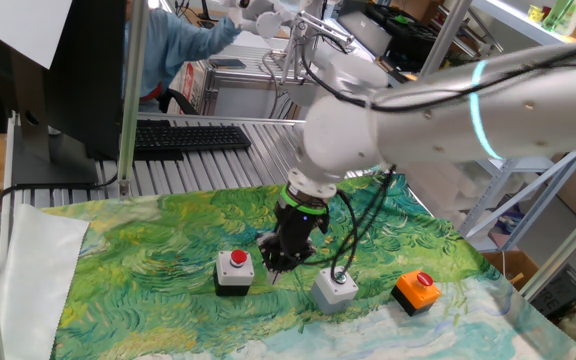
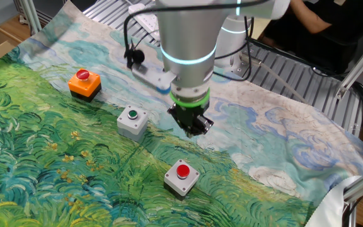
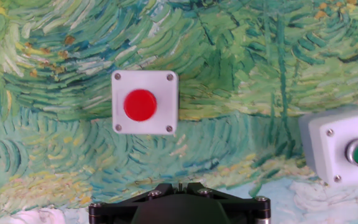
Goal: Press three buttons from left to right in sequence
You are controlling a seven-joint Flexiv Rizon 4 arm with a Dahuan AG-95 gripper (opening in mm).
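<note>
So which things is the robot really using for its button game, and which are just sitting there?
For the job:
- black-and-white box with red button
- grey box with green button
- orange box with red button
- pincer

Just lying about:
- black keyboard
- painted cloth under everything

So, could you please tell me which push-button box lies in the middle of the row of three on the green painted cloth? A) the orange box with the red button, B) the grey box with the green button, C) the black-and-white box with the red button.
B: the grey box with the green button sits between the orange box with the red button and the black-and-white box with the red button in both fixed views.
</note>
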